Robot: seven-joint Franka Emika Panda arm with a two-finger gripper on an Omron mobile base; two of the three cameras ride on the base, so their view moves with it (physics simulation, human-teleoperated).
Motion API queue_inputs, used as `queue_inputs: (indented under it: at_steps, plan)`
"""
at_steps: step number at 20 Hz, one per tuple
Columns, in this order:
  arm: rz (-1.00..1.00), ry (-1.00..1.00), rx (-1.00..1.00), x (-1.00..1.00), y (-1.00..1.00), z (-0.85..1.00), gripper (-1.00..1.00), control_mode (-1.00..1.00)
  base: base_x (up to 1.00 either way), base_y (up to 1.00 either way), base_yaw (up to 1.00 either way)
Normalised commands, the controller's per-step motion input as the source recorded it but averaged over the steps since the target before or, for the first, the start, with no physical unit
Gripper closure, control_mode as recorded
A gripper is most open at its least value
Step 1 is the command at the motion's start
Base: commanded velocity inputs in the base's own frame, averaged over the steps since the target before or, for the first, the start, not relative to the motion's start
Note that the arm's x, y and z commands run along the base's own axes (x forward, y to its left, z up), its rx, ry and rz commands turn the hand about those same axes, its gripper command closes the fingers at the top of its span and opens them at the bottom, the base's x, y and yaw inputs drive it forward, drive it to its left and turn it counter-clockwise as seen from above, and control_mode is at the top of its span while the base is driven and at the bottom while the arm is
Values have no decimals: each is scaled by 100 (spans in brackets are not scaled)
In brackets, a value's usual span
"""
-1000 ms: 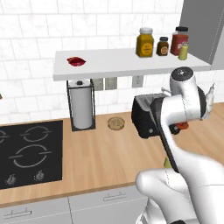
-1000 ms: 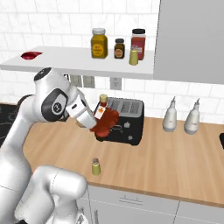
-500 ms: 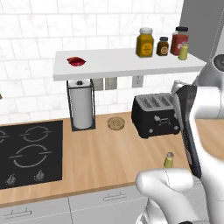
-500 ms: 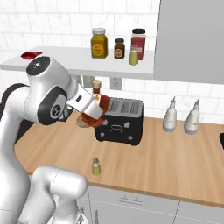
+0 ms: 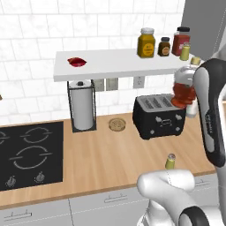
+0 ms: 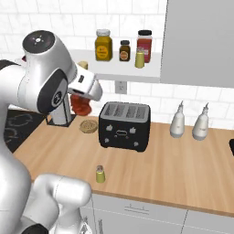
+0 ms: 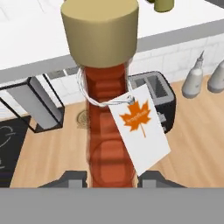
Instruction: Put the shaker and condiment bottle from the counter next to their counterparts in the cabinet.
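My gripper (image 7: pixel 111 178) is shut on the condiment bottle (image 7: pixel 109 131), a red-brown bottle with a tan cap (image 7: pixel 100 26) and a white maple-leaf tag. I hold the bottle (image 5: pixel 182 89) upright, well out in front of the cabinet shelf (image 5: pixel 114 62) and the toaster, its cap near shelf height. One shaker (image 5: pixel 170 161) stands on the counter by the front edge, also seen as the shaker (image 6: pixel 100 174). Its twin shaker (image 5: pixel 185 51) stands on the shelf's right end. A red packet (image 5: pixel 77 62) lies on the shelf's left end.
A mustard jar (image 5: pixel 146 43), a small dark jar (image 5: pixel 164 46) and a red jar (image 5: pixel 181 40) stand on the shelf beside the grey panel (image 6: pixel 201 41). Below are a black toaster (image 5: pixel 160 115), a paper towel holder (image 5: pixel 82 109), a stove (image 5: pixel 26 154) and two white bottles (image 6: pixel 177 121).
The arm has swung up and carried the condiment bottle from in front of the toaster to shelf height. The shaker on the counter has not moved.
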Motion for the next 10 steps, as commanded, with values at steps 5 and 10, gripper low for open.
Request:
queue_inputs:
  at_steps: [5, 10]
  plan:
    - [31, 0, -11, 0, 47, 58, 100, -100, 0, 0, 0]
    - [22, -6, -14, -3, 60, 3, 100, -100, 0, 0, 0]
